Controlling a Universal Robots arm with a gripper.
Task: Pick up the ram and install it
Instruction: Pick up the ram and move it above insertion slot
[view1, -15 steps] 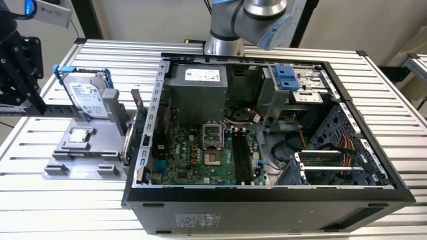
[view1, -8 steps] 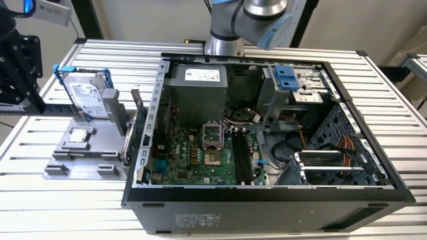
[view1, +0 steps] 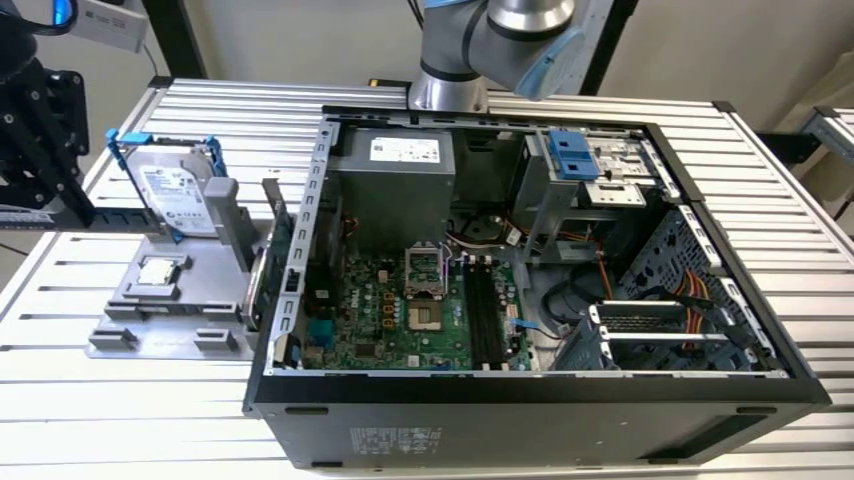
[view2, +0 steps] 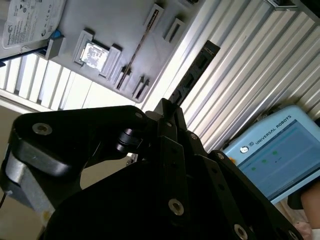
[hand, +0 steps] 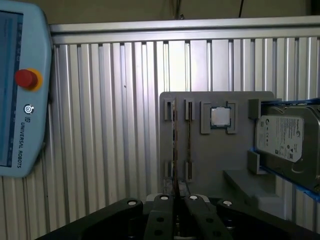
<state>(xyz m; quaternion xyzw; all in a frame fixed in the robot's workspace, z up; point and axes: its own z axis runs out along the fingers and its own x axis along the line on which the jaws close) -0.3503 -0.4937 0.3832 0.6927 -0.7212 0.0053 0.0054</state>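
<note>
One ram (hand: 174, 145) stands on edge in a slot of the grey holder (hand: 210, 170), seen edge-on as a thin stick (view2: 136, 52) in both wrist views. In the first wrist view my gripper (hand: 177, 201) hangs above the holder's near end. Its fingers (view2: 167, 107) hold another ram between them. The exterior view has the black gripper (view1: 38, 140) at the far left, above the holder (view1: 160, 320). The long dark memory slots (view1: 483, 310) lie on the motherboard inside the open case.
On the holder sit a square silver CPU (hand: 220, 117) and a hard drive (hand: 287, 142) in a blue frame. The open computer case (view1: 534, 390) takes up the middle of the slatted metal table. A teach pendant (hand: 20, 90) lies beside the holder.
</note>
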